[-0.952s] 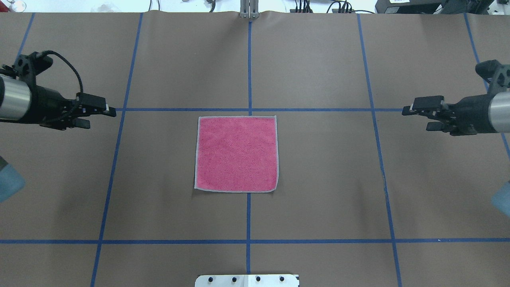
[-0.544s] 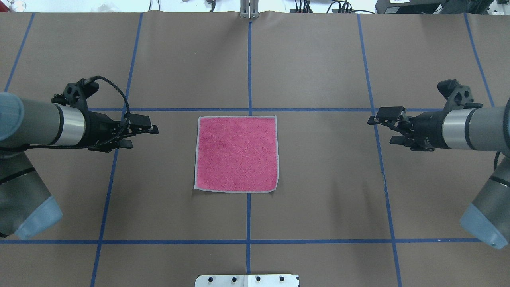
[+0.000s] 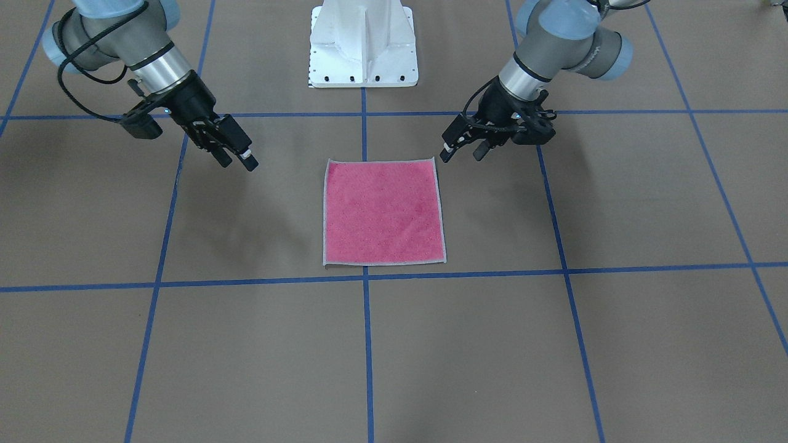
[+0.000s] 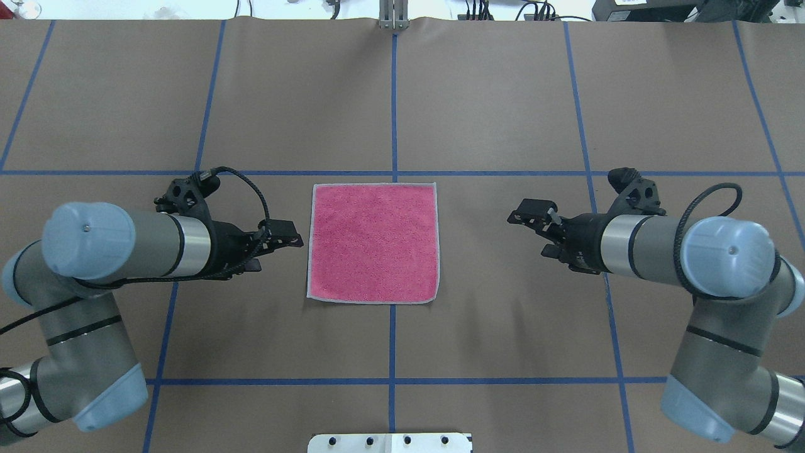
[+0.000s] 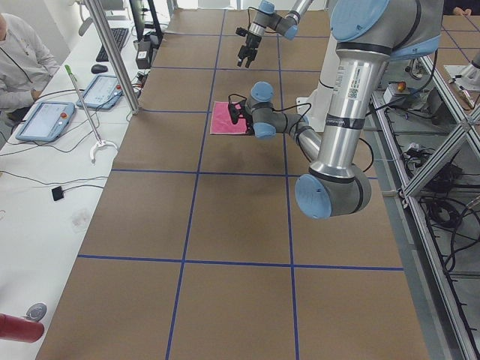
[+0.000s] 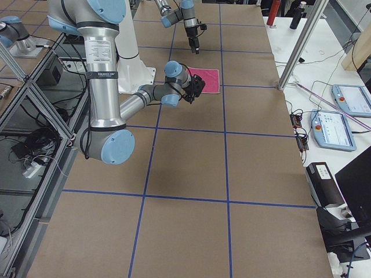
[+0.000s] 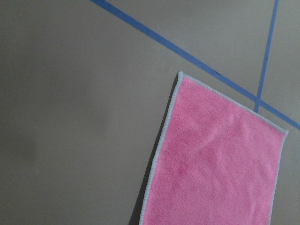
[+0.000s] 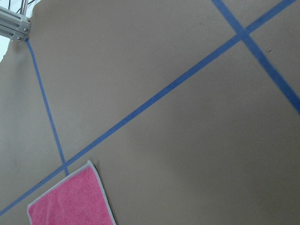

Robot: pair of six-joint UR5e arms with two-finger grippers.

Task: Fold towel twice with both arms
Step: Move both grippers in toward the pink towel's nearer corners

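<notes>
In the last second you brought both grippers in from the sides of the table point(image 4: 503, 94). The left gripper point(image 4: 282, 246) ended just beside the towel point(image 4: 373, 242), its jaws apart and empty. The right gripper point(image 4: 529, 234), likewise parted and empty, stopped farther short of it. The towel lay flat, pink face up, ahead of both sets of tips, unmoved and unfolded. You had only finished most of the approach. No edge was gripped, and both folds were left to do.

Robot lab: tape-gridded table point(image 4: 503, 94), teach pendants point(image 6: 329, 128)
</notes>
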